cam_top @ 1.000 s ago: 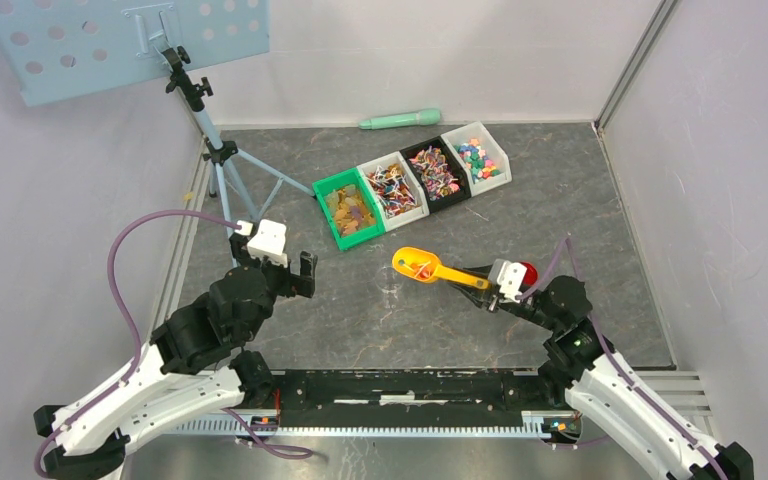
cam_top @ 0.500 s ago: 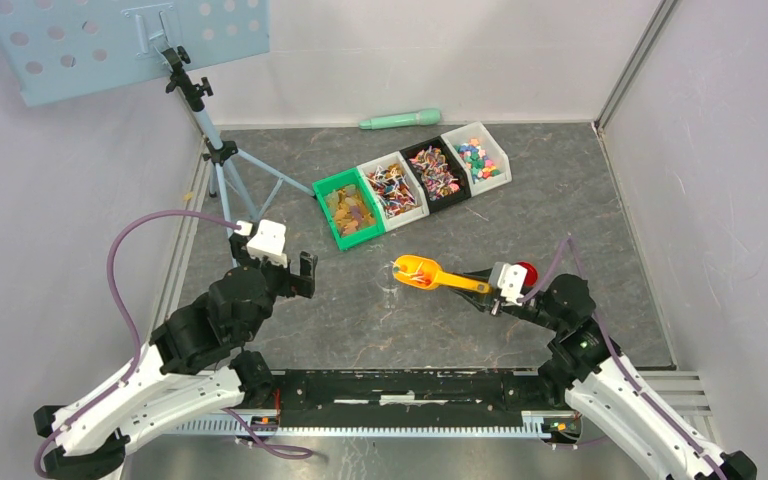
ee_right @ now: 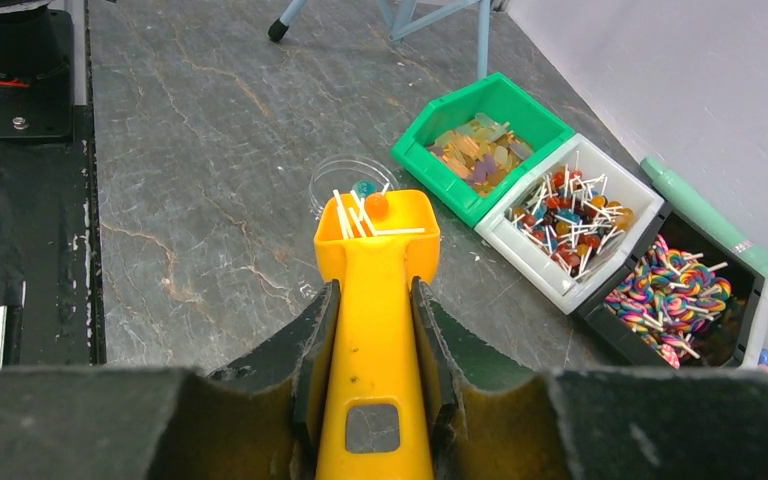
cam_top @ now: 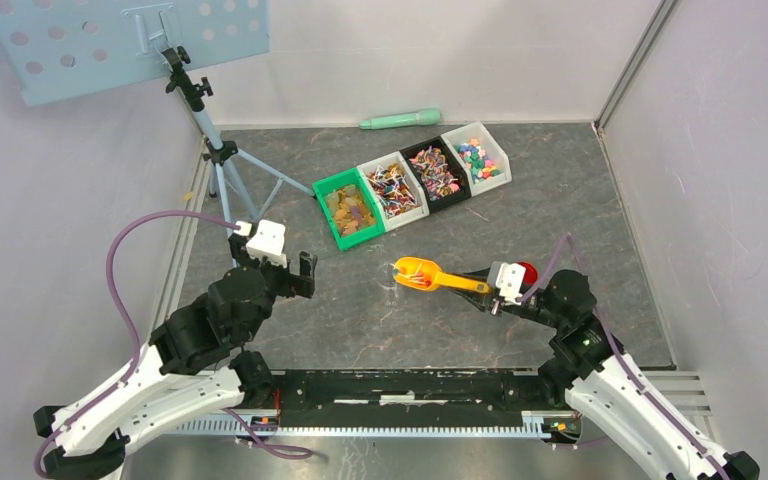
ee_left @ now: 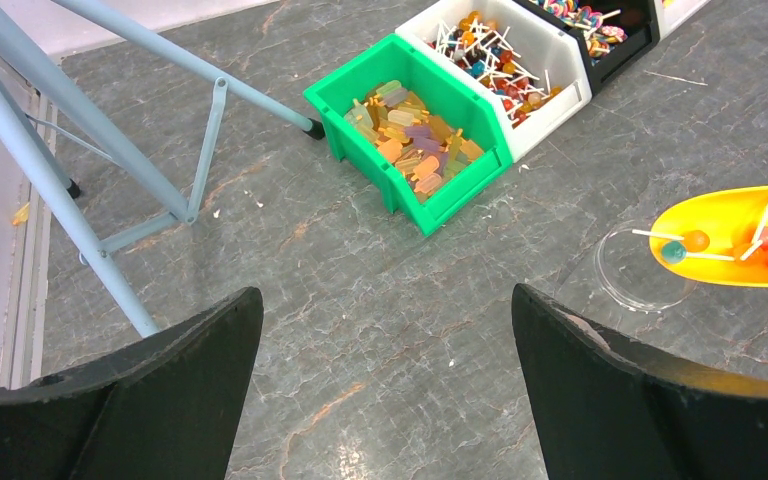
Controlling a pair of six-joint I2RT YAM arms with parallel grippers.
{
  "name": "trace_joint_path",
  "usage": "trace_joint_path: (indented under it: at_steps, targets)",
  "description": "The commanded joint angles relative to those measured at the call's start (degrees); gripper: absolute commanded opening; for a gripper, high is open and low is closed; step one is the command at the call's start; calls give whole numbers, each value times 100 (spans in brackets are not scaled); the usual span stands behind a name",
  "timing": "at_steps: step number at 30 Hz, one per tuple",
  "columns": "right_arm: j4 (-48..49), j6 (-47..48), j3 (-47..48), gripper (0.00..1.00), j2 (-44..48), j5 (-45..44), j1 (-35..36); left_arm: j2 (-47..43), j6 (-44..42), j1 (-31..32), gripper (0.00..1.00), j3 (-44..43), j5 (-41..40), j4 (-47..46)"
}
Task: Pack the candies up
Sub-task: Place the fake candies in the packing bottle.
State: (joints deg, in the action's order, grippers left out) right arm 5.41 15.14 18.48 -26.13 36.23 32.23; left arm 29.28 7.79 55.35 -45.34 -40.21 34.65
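My right gripper (cam_top: pixel 485 287) (ee_right: pixel 372 290) is shut on the handle of the yellow scoop (cam_top: pixel 418 270) (ee_right: pixel 377 235). The scoop holds a few small candies on sticks (ee_right: pixel 368 208) (ee_left: pixel 765 240), red and orange. A teal one (ee_right: pixel 362 187) sits at the scoop's lip. The lip hangs over a clear round dish (ee_right: pixel 332 190) (ee_left: pixel 632 275) on the table. My left gripper (cam_top: pixel 278 272) (ee_left: pixel 385 293) is open and empty, to the left of the dish, well above bare table.
Four bins of candies stand in a row at the back: green (cam_top: pixel 333 190), white (cam_top: pixel 372 165), black (cam_top: pixel 417 150), white (cam_top: pixel 500 150). A red lid (cam_top: pixel 527 272) lies by my right wrist. A green tube (cam_top: pixel 400 120) lies at the back wall. A tripod (cam_top: pixel 215 150) stands back left.
The scoop has hardly moved over the clear dish. The left arm has not moved.
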Motion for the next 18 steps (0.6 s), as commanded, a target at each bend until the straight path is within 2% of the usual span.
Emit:
trace_joint_path:
  at_steps: [1,18]
  targets:
    - [-151,211,426,0,-43,25,0,-34,-199,1,100,4,-31,-77]
    - [-515,318,788,0,-391,51,2,-58,-212,-5,100,11,-58,-74]
